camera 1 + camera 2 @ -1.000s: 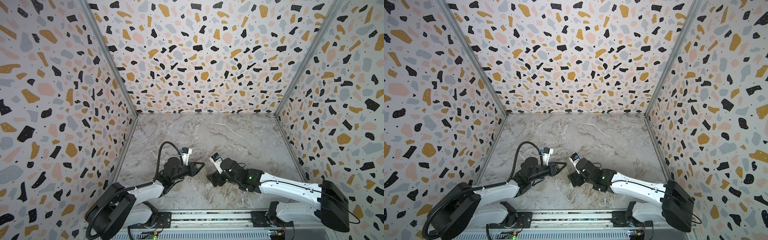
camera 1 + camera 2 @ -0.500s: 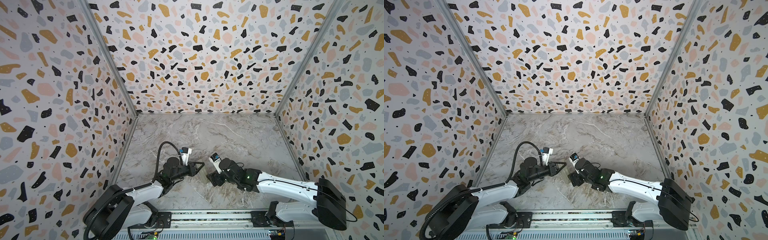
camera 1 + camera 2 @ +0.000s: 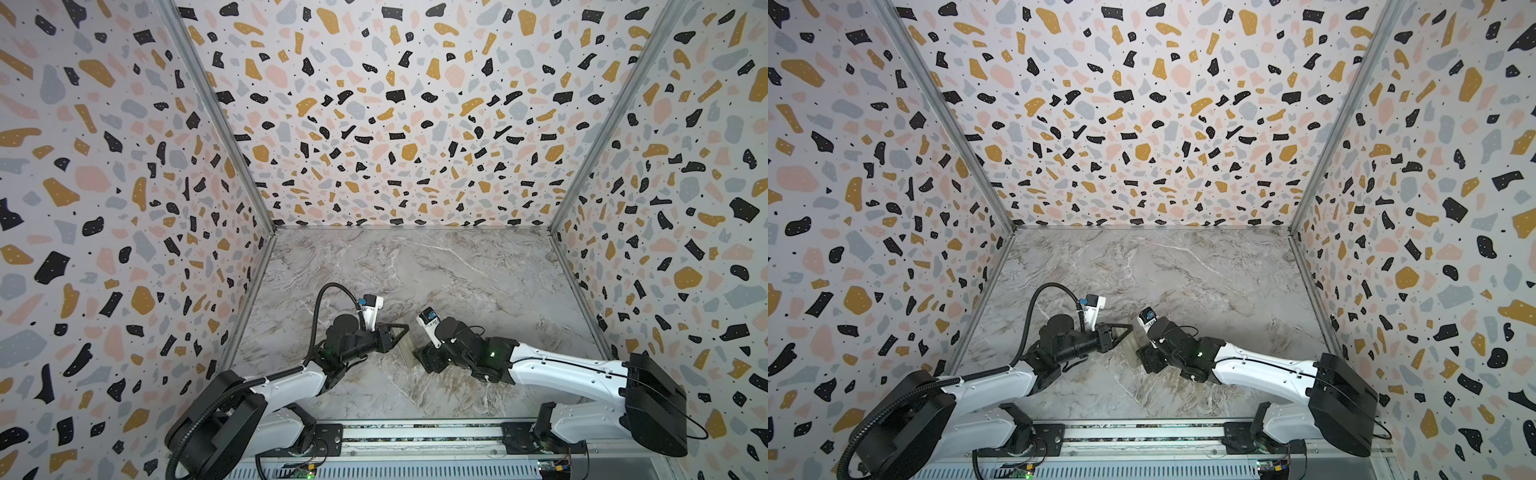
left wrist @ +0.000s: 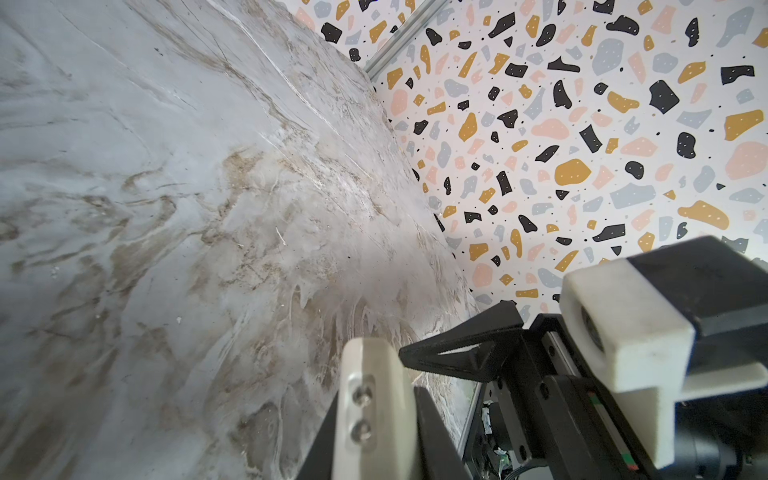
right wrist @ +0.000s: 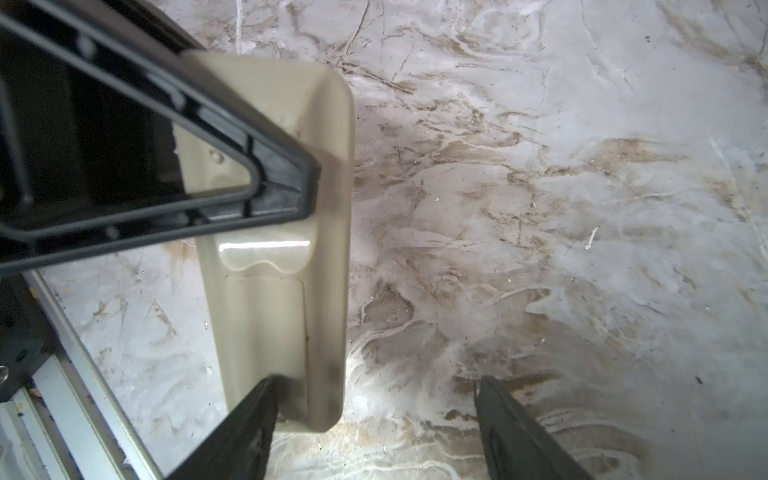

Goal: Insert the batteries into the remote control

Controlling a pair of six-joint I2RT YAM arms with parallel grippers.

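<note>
The remote control (image 3: 405,351) (image 3: 1133,347) hangs just above the marble floor between my two arms, its pale back showing in the right wrist view (image 5: 270,316). My left gripper (image 3: 395,335) (image 3: 1119,332) is shut on one end of it, and the left wrist view shows that end (image 4: 374,411) pinched between the black fingers. My right gripper (image 3: 421,360) (image 3: 1144,360) (image 5: 374,432) stands open round the other end. One of its fingers (image 5: 249,428) lies against the remote, the other (image 5: 519,432) far off. The batteries are out of view.
Speckled walls close the marble floor (image 3: 436,282) on three sides. A metal rail (image 3: 415,432) with both arm bases runs along the front edge. The right wrist camera housing (image 4: 623,328) sits close beside my left gripper.
The right gripper's jaws have narrowed a little round the remote's end. The left gripper and the remote have stayed where they were.
</note>
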